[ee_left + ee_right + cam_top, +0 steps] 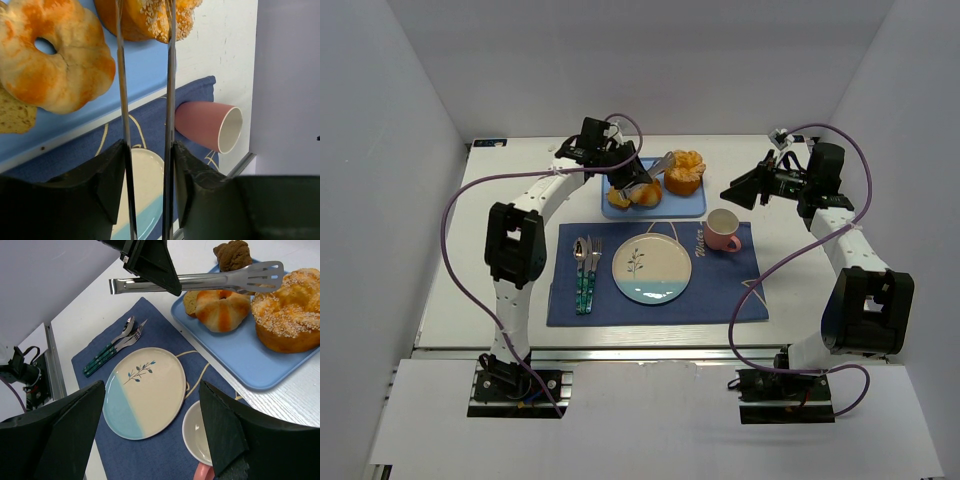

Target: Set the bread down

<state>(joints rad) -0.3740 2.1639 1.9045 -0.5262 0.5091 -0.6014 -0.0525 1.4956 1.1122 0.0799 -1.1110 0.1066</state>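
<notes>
- Top view: the left pincer (pixel 638 180) is clamped on slotted steel tongs (pixel 660 165). They reach ahead of it to the tall orange-golden swirled bun (pixel 685 172) on a pale blue rectangular tray (pixel 680 206). The right pincer (pixel 745 188) stands apart, holding nothing.
- Left wrist: both tong arms are pinched between the fingers (pixel 112 170), with the bun (pixel 145 17) at their far ends.
- Right wrist: fingers spread wide; the bun (pixel 290 315) lies ahead to the right.

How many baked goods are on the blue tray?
4: big bun at right, ring pastry beside it, tan piece partly under the tongs, dark lump behind them. More could be hidden.
</notes>
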